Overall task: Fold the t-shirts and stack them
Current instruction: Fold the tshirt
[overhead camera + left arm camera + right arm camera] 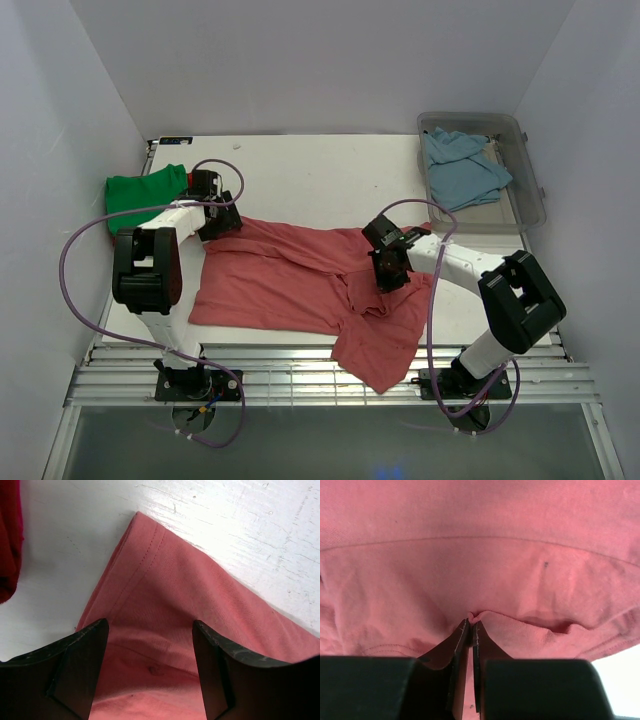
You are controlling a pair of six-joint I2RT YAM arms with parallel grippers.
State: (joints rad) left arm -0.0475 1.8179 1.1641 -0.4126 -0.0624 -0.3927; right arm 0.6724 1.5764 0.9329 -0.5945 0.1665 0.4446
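A salmon-pink t-shirt (pixel 280 285) lies spread across the white table, its right end hanging over the front edge. My left gripper (pixel 215 218) hovers open over the shirt's back-left corner. In the left wrist view its fingers (pixel 150 625) straddle a fold of pink cloth (pixel 165 590) without clamping it. My right gripper (pixel 388 280) is shut on a small pinch of the same shirt near its middle-right. The pinch puckers at the fingertips (pixel 471 621) in the right wrist view, where pink fabric (pixel 470 555) fills the frame. A bright green t-shirt (pixel 145 190) sits folded at the back left.
A clear plastic bin (pixel 530 205) at the back right holds a crumpled light blue t-shirt (pixel 462 165). A red t-shirt's edge (pixel 7 540) shows at the left of the left wrist view. White walls close in both sides, and a metal rail runs along the front edge (pixel 320 385).
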